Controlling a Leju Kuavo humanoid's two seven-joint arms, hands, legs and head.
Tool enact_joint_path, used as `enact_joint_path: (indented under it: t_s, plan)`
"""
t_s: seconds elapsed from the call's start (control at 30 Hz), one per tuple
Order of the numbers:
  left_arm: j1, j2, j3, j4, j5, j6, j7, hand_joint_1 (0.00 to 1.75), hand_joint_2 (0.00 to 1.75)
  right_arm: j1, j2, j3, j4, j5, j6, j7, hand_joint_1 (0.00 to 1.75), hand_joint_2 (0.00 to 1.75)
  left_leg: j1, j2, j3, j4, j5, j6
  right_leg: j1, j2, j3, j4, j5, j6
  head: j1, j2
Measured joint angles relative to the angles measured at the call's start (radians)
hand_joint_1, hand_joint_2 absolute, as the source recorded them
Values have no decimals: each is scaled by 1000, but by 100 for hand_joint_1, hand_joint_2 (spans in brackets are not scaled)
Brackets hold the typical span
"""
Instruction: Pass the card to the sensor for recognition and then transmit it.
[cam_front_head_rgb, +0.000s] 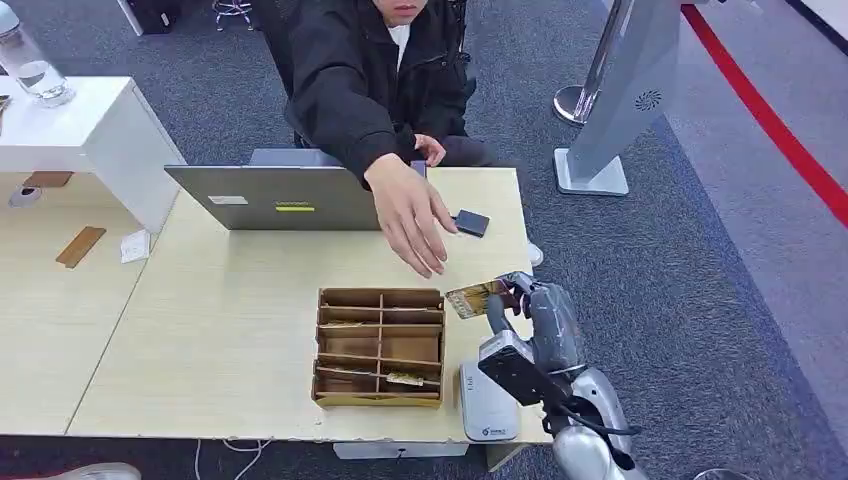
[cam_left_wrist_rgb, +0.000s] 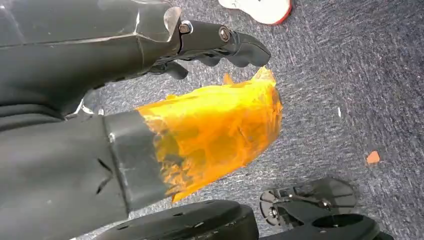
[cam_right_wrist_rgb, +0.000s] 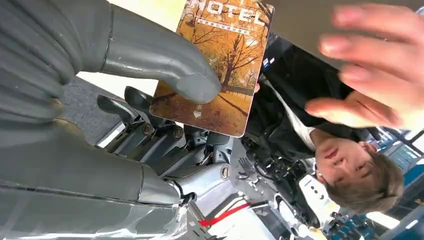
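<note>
Card handover looks to be the step in hand, judging by how things lie. Going left to right in the head view: the wooden divided box (cam_front_head_rgb: 380, 347) sits on the pale table (cam_front_head_rgb: 220, 320), with an open grey laptop (cam_front_head_rgb: 275, 197) behind it. A person's hand (cam_front_head_rgb: 410, 215) reaches forward over the table toward the card (cam_front_head_rgb: 476, 297), not yet touching it. Just right of the box lies the grey card reader (cam_front_head_rgb: 487, 402) at the table's near edge, and a small dark square object (cam_front_head_rgb: 471, 222) rests farther back. The right hand (cam_front_head_rgb: 520, 300) holds the card above the table's right side, pinched between thumb (cam_right_wrist_rgb: 165, 65) and fingers; the wrist view shows an autumn-tree print on it. The left hand (cam_left_wrist_rgb: 200, 45) hangs over the carpet, fingers curled in with nothing between them. The next move probably calls for steadying the card until the person grasps it, then loosening the pinch.
</note>
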Motion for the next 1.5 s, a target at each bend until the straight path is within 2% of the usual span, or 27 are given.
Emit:
enact_joint_path:
  t_s: [0.37, 1.0, 1.03, 1.07, 1.1, 1.5]
  plan:
    - [-2, 0, -7, 1, -5, -4, 6, 0, 0, -30, 3, 28, 5, 6, 1, 0, 175, 175, 0, 0, 0, 0, 0, 0, 0, 0, 0, 0, 0, 0, 0, 0]
    - [-12, 0, -41, 8, -8, -12, 18, 0, 0, -246, 84, 165, 85, 6, 2, 52, 175, 175, 0, 0, 0, 0, 0, 0, 0, 1, 0, 1, 0, 0, 0, 0]
    - [-13, 0, -42, 8, -8, -12, 18, 0, 0, -251, 88, 168, 89, 5, 2, 52, 164, 175, 0, 0, 0, 0, 0, 0, 0, 1, 0, 1, 0, 0, 0, 0]
    - [-13, 0, -43, 8, -8, -12, 18, 0, 0, -254, 92, 171, 92, 5, 2, 52, 44, 175, 0, 0, 0, 0, 0, 0, 0, 1, 0, 1, 0, 0, 0, 0]
    - [-13, 0, -45, 8, -8, -12, 18, 0, 0, -257, 95, 174, 95, 5, 2, 53, 0, 175, 0, 0, 0, 0, 0, 0, 0, 0, 0, 1, 0, 0, 0, 0]
    - [-13, 0, -47, 8, -6, -11, 19, 0, 0, -268, 103, 209, 118, 9, -26, 63, 0, 175, 0, 0, 0, 0, 0, 0, 0, 1, 0, 1, 0, 0, 0, 0]
